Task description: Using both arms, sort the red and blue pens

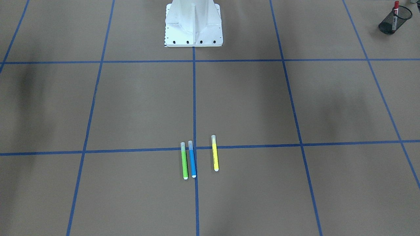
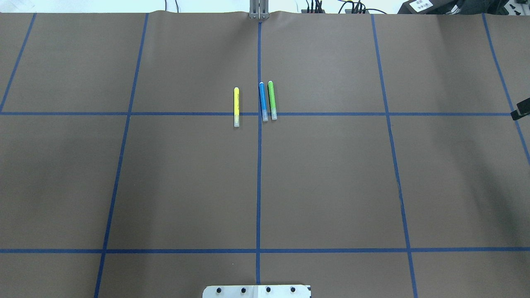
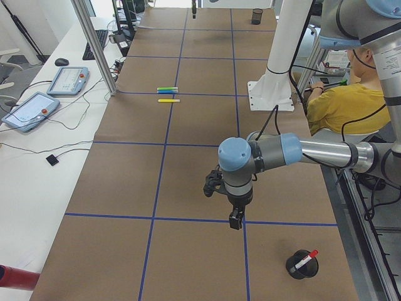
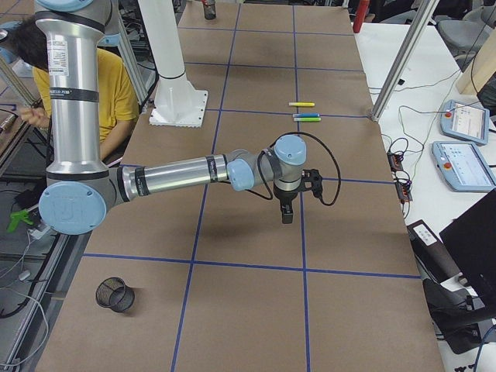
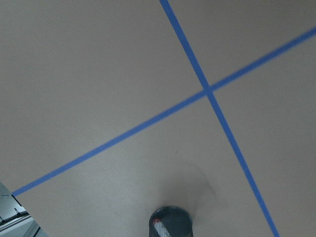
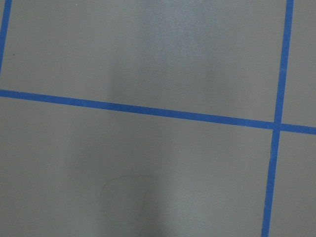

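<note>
The blue pen lies flat near the table's centre line, between a green marker and a yellow marker. The red pen stands in a black mesh cup at the table's left end. My left gripper hangs above the table a little way from that cup, and I cannot tell its state. My right gripper hovers over bare table between the pens and an empty mesh cup. It is open.
The white robot pedestal stands at the table's near middle. A person in a yellow shirt sits behind the robot. Tablets and cables lie on the white side bench. A black part juts in at the overhead view's right edge.
</note>
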